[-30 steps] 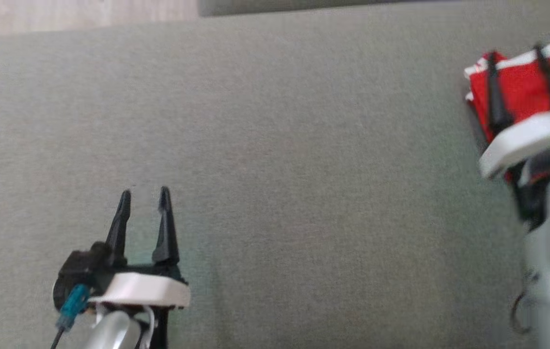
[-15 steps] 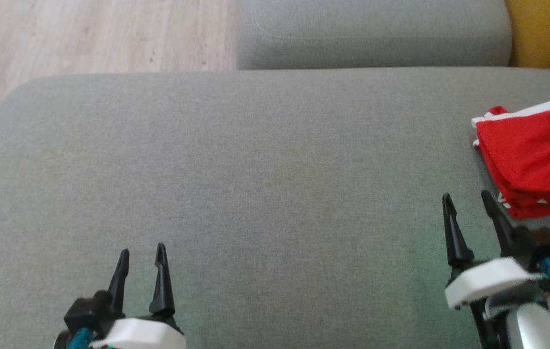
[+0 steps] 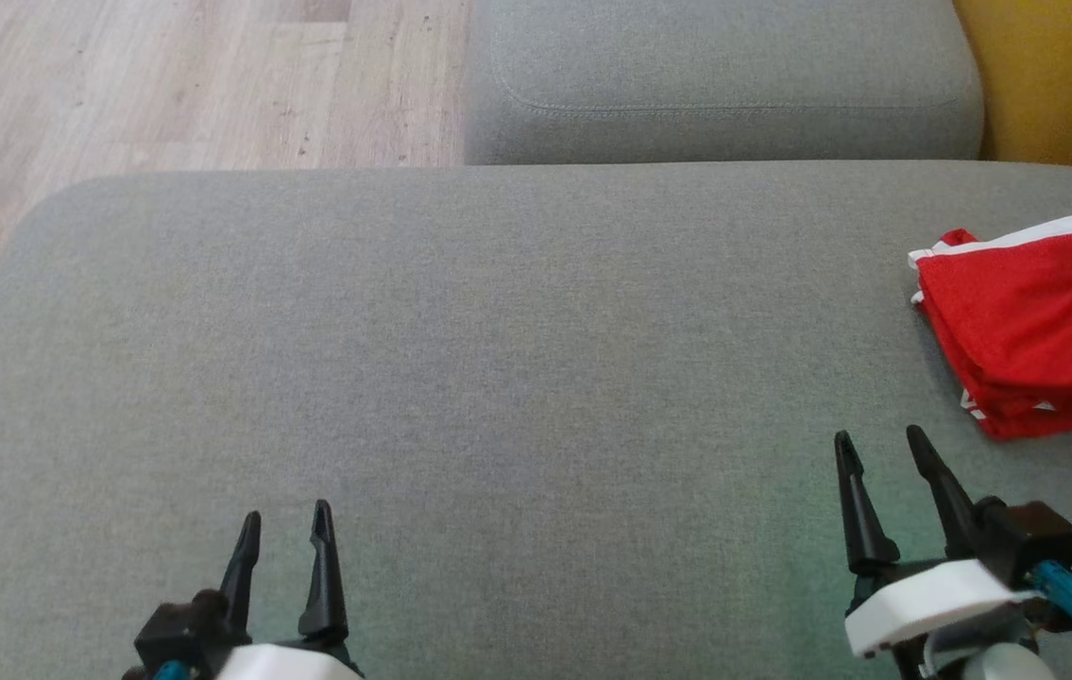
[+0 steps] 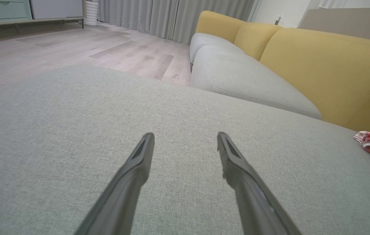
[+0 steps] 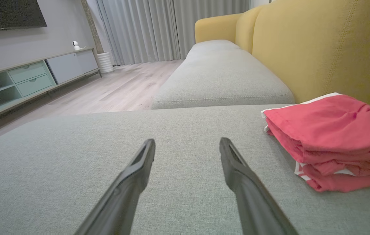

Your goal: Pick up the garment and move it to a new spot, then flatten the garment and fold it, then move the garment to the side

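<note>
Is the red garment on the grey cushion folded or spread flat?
Folded. The red garment lies as a compact stack; several layered edges show at its near side on the grey cushion.

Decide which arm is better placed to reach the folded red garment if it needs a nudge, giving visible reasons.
Right. The right gripper, open, sits just short of the folded red garment on the robot's right; the left gripper, also open, is far across the grey cushion.

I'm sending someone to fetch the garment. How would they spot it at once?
Find the grey seat cushion in front of the yellow backrest. Near its right end, by that backrest, lies the folded red garment with white trim, the one bright thing on the grey fabric.
</note>
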Robot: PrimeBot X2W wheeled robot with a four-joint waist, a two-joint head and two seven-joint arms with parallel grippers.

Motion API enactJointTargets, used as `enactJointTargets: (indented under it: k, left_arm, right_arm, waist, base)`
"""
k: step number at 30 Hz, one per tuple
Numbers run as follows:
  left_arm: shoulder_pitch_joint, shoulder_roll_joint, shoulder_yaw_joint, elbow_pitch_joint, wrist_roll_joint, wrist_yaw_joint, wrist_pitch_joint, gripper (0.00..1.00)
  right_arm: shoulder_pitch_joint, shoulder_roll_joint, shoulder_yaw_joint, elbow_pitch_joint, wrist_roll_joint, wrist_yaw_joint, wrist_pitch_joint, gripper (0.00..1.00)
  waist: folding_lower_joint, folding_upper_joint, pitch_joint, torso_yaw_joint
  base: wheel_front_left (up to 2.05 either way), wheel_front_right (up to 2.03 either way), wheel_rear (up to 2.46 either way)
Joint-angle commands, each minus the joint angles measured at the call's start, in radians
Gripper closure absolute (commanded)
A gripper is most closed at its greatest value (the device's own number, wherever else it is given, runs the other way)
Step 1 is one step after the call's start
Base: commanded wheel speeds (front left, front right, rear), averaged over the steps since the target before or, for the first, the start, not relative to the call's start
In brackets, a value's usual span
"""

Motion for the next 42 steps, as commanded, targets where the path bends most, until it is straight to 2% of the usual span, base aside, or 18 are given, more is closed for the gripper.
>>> enactJointTargets:
  k: [1, 5, 6, 10, 42]
  left_arm:
    - [-0.033, 0.004, 0.024, -0.029, 0.002, -0.001, -0.006, 0.0]
    - [-0.036, 0.005, 0.017, -0.032, 0.0, -0.003, 0.005, 0.0]
    - [0.0, -0.001, -0.015, 0.001, 0.0, 0.0, 0.006, 1.0]
    - [0.013, -0.015, -0.023, 0.053, -0.004, -0.001, 0.007, 1.0]
    - [-0.031, -0.058, 0.122, 0.059, -0.26, -0.09, 0.09, 1.0]
  right_arm:
    - [-0.024, -0.005, 0.03, -0.028, 0.003, -0.001, -0.013, 0.0]
    - [-0.022, -0.005, 0.033, -0.022, 0.005, -0.001, -0.015, 0.0]
    - [0.005, 0.0, 0.006, 0.009, 0.001, 0.0, 0.0, 1.0]
    - [0.017, 0.001, 0.007, 0.068, 0.005, 0.0, 0.002, 1.0]
    - [-0.031, -0.015, -0.013, 0.068, 0.398, 0.0, 0.047, 1.0]
  waist:
    - [0.0, -0.0001, 0.0, 0.001]
    - [0.0, -0.0001, -0.003, 0.004]
    - [0.0, -0.0001, -0.003, 0.004]
    - [0.0, -0.0001, -0.003, 0.003]
    - [0.0, -0.0001, 0.002, -0.016]
  base:
    - [0.0, 0.0, 0.0]
    - [0.0, 0.0, 0.0]
    - [0.0, 0.0, 0.0]
    - [0.0, 0.0, 0.0]
    - [0.0, 0.0, 0.0]
